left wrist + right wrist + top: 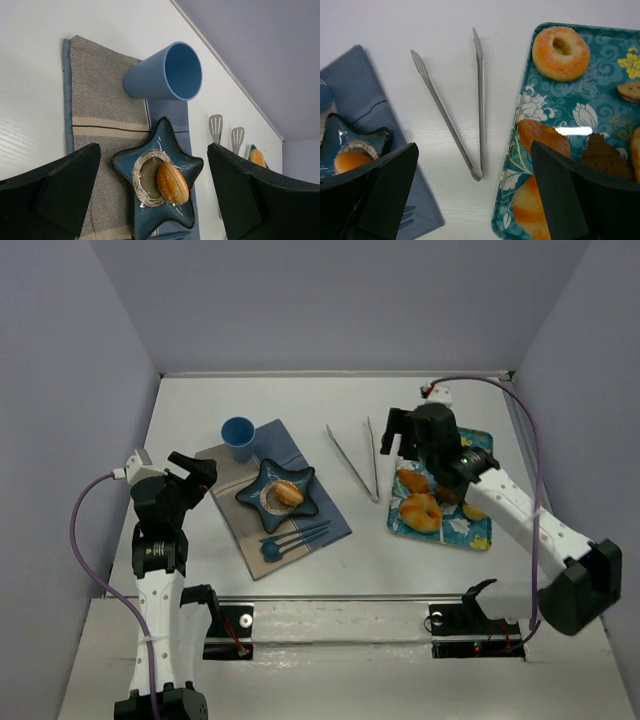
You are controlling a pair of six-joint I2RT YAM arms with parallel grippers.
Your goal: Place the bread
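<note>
Golden-brown, the bread [288,494] lies in the blue star-shaped dish [303,483], against the pale ring at its middle; the dish sits on a folded cloth [235,525] near a blue cup [238,436]. Just left of the dish, the left gripper [200,472] hangs with jaws wide and nothing between them. The right gripper [398,432] hovers between the metal tongs [355,462] and the patterned tray [475,532], its jaws likewise spread wide and empty.

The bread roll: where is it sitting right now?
In the top view the bread lies in the blue star-shaped dish on the placemat, left half of the table, on the near side of the blue cup.
</note>
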